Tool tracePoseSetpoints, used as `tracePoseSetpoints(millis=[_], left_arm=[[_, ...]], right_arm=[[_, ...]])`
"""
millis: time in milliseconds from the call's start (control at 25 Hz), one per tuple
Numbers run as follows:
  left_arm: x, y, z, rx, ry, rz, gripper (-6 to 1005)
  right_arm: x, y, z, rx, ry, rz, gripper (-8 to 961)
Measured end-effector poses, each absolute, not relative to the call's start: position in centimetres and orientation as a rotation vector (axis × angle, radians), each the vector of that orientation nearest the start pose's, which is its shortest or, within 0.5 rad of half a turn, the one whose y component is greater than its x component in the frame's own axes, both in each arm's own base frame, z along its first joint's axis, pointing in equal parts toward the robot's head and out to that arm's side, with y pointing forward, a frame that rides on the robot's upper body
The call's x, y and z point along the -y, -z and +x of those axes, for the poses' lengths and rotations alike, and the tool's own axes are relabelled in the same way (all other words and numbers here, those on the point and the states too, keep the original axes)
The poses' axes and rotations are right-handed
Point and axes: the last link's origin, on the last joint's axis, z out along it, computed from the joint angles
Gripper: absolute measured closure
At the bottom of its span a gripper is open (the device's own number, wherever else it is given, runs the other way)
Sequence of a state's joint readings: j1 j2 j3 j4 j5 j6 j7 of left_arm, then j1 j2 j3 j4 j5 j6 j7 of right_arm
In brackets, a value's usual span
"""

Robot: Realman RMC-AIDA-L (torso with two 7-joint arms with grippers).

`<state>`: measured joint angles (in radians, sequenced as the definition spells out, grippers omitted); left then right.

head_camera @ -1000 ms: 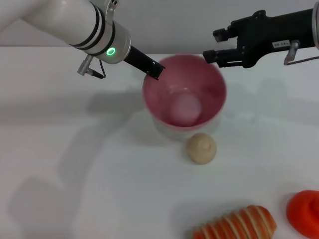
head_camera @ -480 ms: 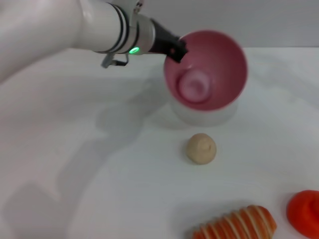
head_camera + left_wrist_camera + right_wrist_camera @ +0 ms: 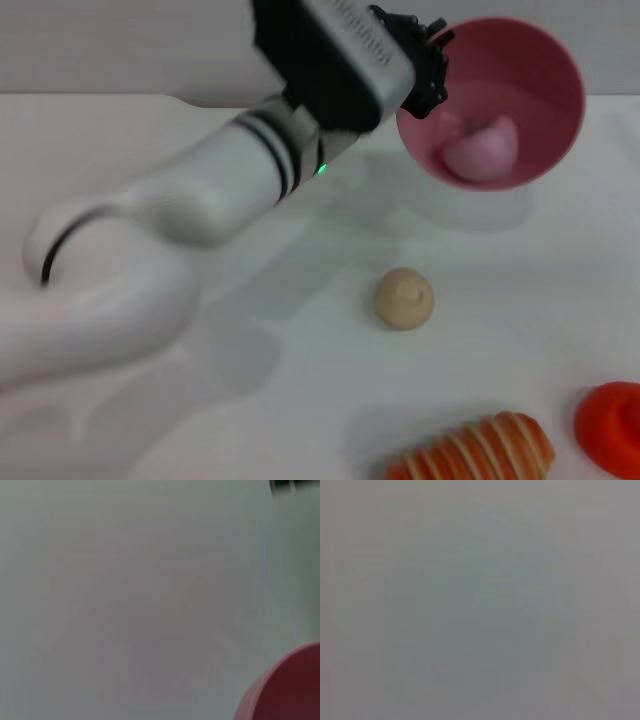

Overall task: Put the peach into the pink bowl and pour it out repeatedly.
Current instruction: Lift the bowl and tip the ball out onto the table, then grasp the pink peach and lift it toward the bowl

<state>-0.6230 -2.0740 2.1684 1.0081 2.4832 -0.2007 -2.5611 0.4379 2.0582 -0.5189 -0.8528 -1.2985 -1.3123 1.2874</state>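
My left gripper point(image 3: 428, 72) is shut on the rim of the pink bowl point(image 3: 545, 75) and holds it lifted above the table at the upper right of the head view, tilted with its mouth toward the camera. The peach point(image 3: 482, 152), small, round and pale pink, lies inside the bowl against its lower wall. A dark pink edge of the bowl point(image 3: 285, 690) shows in the left wrist view. My right gripper is out of view; its wrist view shows only a plain grey surface.
A beige ball with a nub point(image 3: 404, 298) lies on the white table point(image 3: 200, 400) below the bowl. An orange-and-white striped toy point(image 3: 480, 450) lies at the front edge. A red-orange object point(image 3: 612, 428) sits at the front right corner.
My left arm has lifted the bowl up and to the right and tilted it further. The peach has rolled to the bowl's lower wall. My right gripper left the head view a second ago.
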Motion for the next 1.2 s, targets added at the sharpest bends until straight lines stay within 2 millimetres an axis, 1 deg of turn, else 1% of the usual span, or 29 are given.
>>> tracePoseSetpoints(millis=[80, 160, 200, 280, 320, 360, 400, 520, 680, 800, 880, 1000, 1040, 1080, 1120, 1200], left_arm=[[-37.2, 10.1, -9.4, -0.129, 0.578, -2.101, 956], [-37.2, 10.1, -9.4, -0.129, 0.578, -2.101, 956], [-36.1, 9.9, -9.8, -0.164, 0.634, -2.05, 956], [-36.1, 9.9, -9.8, -0.164, 0.634, -2.05, 956], [-35.1, 9.7, -10.3, -0.203, 0.68, -2.0, 957], [-35.1, 9.7, -10.3, -0.203, 0.68, -2.0, 957], [-32.9, 9.6, -10.9, -0.281, 0.734, -1.93, 957], [-32.5, 9.9, -10.9, -0.303, 0.721, -1.936, 957], [-32.5, 10.1, -10.9, -0.304, 0.714, -1.948, 957], [-33.2, 10.6, -10.7, -0.263, 0.67, -2.005, 957], [-34.2, 10.8, -10.5, -0.2, 0.614, -2.057, 956], [-36.7, 10.5, -10.0, -0.045, 0.535, -2.133, 956], [-37.8, 10.0, -9.8, 0.027, 0.513, -2.152, 956], [-39.7, 9.1, -9.6, 0.149, 0.477, -2.186, 956], [-39.7, 9.1, -9.6, 0.149, 0.477, -2.186, 956], [-41.7, 8.0, -9.6, 0.285, 0.423, -2.235, 956]], right_arm=[[-36.7, -16.6, 27.6, -0.414, -1.102, -1.738, 421], [-36.5, -17.0, 28.1, -0.427, -1.102, -1.705, 421], [-36.4, -17.2, 28.3, -0.43, -1.101, -1.694, 421], [-36.4, -17.2, 28.4, -0.433, -1.1, -1.689, 422], [-36.4, -17.2, 28.4, -0.433, -1.1, -1.688, 422], [-36.4, -17.2, 28.5, -0.434, -1.1, -1.687, 422], [-36.4, -17.2, 28.4, -0.434, -1.102, -1.688, 422], [-36.6, -17.0, 28.3, -0.438, -1.108, -1.694, 422], [-36.7, -16.6, 28.2, -0.447, -1.113, -1.702, 422], [-36.7, -16.5, 28.2, -0.447, -1.113, -1.71, 422], [-36.6, -16.3, 28.1, -0.446, -1.115, -1.723, 423], [-36.3, -16.1, 27.6, -0.422, -1.126, -1.764, 423], [-36.1, -16.0, 27.3, -0.408, -1.13, -1.787, 423], [-35.8, -15.8, 26.6, -0.374, -1.133, -1.848, 423], [-35.8, -15.8, 26.6, -0.374, -1.133, -1.848, 423], [-35.3, -15.5, 25.4, -0.324, -1.126, -1.945, 423]])
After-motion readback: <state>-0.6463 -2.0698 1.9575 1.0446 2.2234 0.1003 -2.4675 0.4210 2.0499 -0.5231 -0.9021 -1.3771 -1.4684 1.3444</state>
